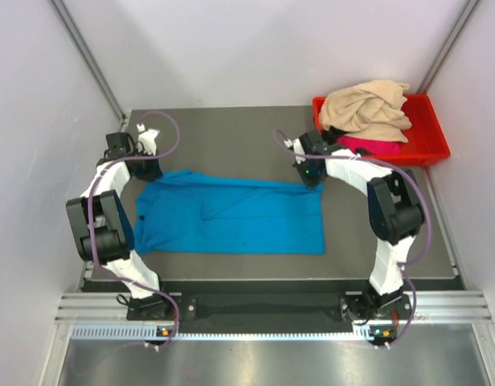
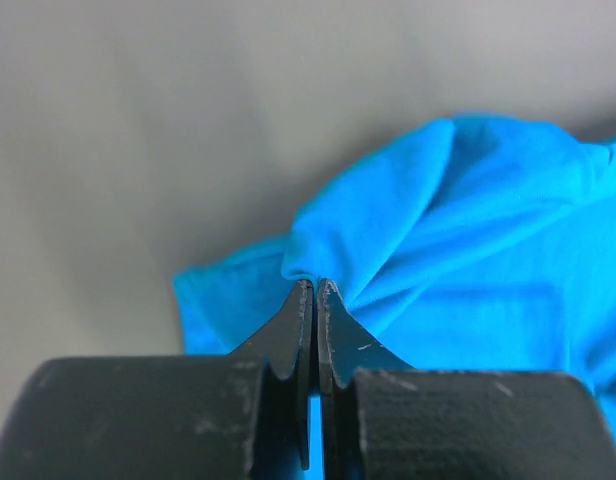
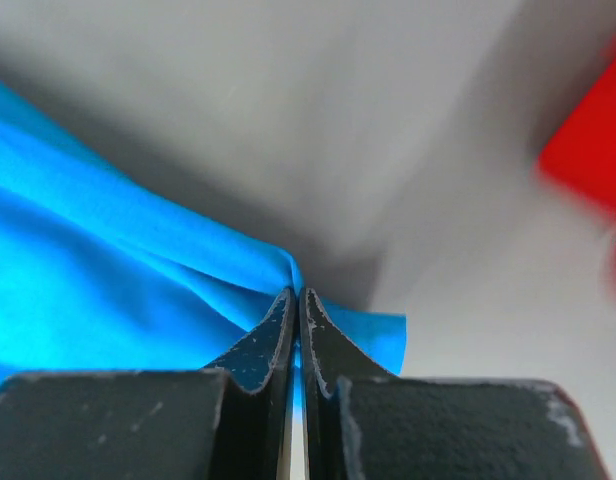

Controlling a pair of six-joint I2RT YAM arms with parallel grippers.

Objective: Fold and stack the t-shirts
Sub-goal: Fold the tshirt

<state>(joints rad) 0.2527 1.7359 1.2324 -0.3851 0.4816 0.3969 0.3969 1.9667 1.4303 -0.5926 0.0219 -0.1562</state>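
The turquoise-blue t-shirt (image 1: 231, 213) lies spread across the middle of the grey mat. My left gripper (image 1: 146, 170) is shut on its far left corner; the left wrist view shows the cloth (image 2: 458, 240) bunched at the closed tips (image 2: 315, 284). My right gripper (image 1: 311, 178) is shut on its far right corner; the right wrist view shows the cloth (image 3: 118, 270) pinched at the tips (image 3: 297, 291). The beige-tan t-shirt (image 1: 366, 107) lies crumpled on the magenta-pink t-shirt (image 1: 368, 145) in the bin.
A red plastic bin (image 1: 428, 133) stands at the mat's far right corner; a blurred red patch of it (image 3: 588, 150) shows in the right wrist view. White walls close in the left, back and right sides. A metal rail runs along the near edge.
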